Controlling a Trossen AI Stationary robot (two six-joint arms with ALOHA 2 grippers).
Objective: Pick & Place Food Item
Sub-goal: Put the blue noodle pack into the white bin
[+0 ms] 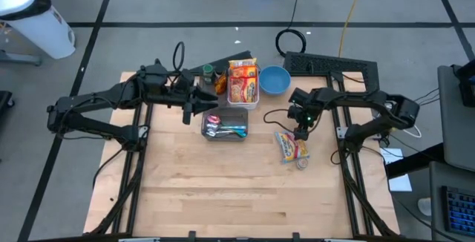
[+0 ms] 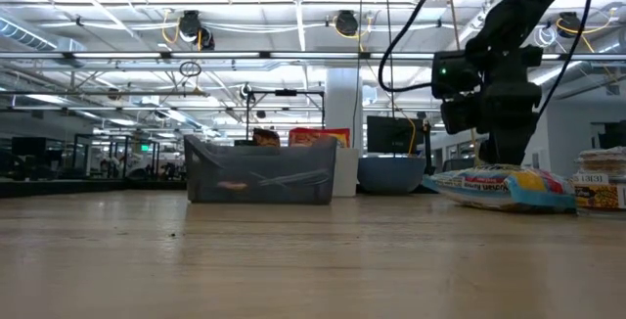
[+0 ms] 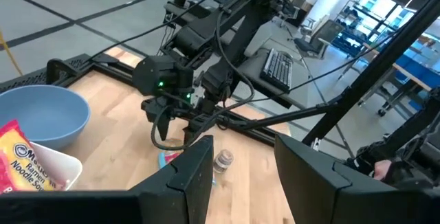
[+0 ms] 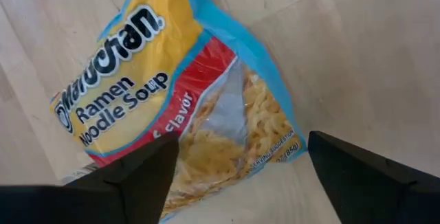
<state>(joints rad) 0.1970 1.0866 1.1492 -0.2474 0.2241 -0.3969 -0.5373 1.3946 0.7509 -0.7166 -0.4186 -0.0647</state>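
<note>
Bright overhead ceiling lights, soft shadows, blurred low-view foreground

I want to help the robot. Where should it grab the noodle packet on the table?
Probably across the middle of the ramen packet, coming straight down from above. It lies flat on the wooden table, so only its top and long edges are reachable. The right tool hangs open just over it, fingers to either side.

- Ramen packet lies on the worktop, right of the cutlery bin.
- Noodle bin sits behind the cutlery bin, bowl to its right.
</note>
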